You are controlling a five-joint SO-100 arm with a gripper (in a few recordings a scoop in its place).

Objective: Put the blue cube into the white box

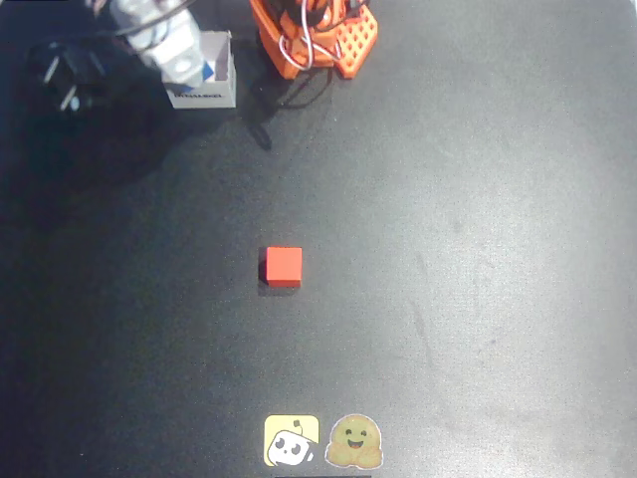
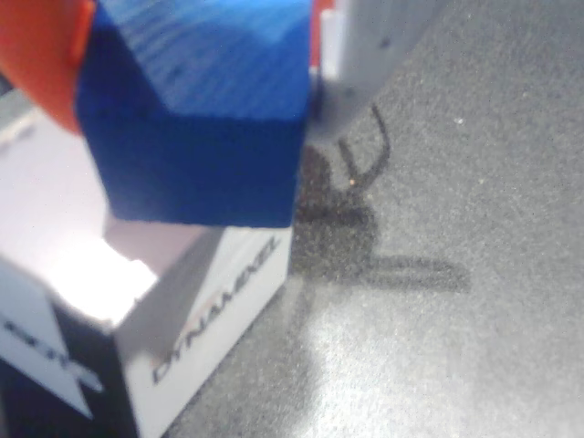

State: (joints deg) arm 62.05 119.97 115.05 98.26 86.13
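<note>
Wrist view: the gripper point(image 2: 196, 55) holds the blue cube point(image 2: 196, 119) clamped between its fingers, right above the open white box point(image 2: 196, 301). On the dark tabletop point(image 1: 478, 249) a red cube point(image 1: 283, 266) sits well apart.

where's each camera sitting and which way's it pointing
Overhead view: fixed above, looking straight down on the dark table; the arm's orange base and white claw show at the top.
Wrist view: rides on the arm, looking down past the claw shut on the blue cube.
Shared: the white box and the blue cube above it.
</note>
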